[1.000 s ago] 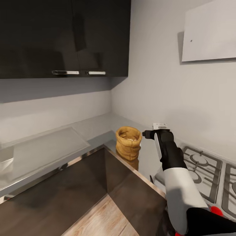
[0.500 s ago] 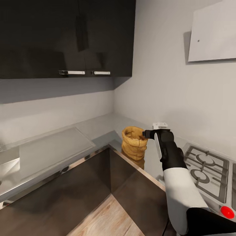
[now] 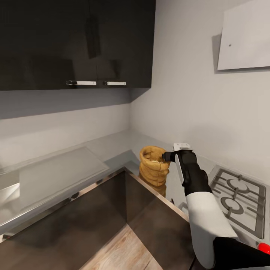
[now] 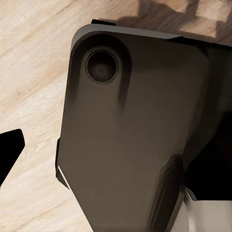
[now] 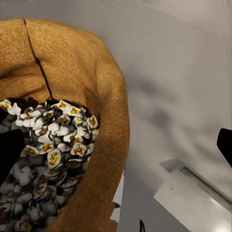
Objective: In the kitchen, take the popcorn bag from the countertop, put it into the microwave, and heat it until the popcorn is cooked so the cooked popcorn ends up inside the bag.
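Nearest in the head view is the right arm [image 3: 202, 210], white sleeve then black wrist, reaching forward over the counter [image 3: 112, 148] toward the bag [image 3: 153, 170]. Its gripper [image 3: 165, 156] sits at the bag's rim on the hob side, the wrist just above it. In the right wrist view two dark fingertips [image 5: 9, 157] show at opposite edges of the picture, one over the popcorn [image 5: 53, 140] inside the mouth and the other outside the wall, well apart: the claw is spread wide and straddles the rolled rim, gripping nothing yet.

Over the last second the whole picture has slid (the camera turning, not the furniture), so the bag's drift to the right is mostly that. Against the bag itself, though, the wrist has closed in: a second ago there was a small gap between them, and now the gripper overlaps the rim. I judge that the reach is nearly done and the next step is to pinch the wall and lift. The sack is soft, so a pinch on one side may tip it and spill kernels.

The left wrist view shows a dark robot part [image 4: 125, 135] over wood floor [image 4: 34, 72]; whether that claw is released or clenched I cannot tell.

Right of the bag lies the hob [image 3: 236, 198]; beyond the bag are the wall and dark cabinets [image 3: 75, 41] above.
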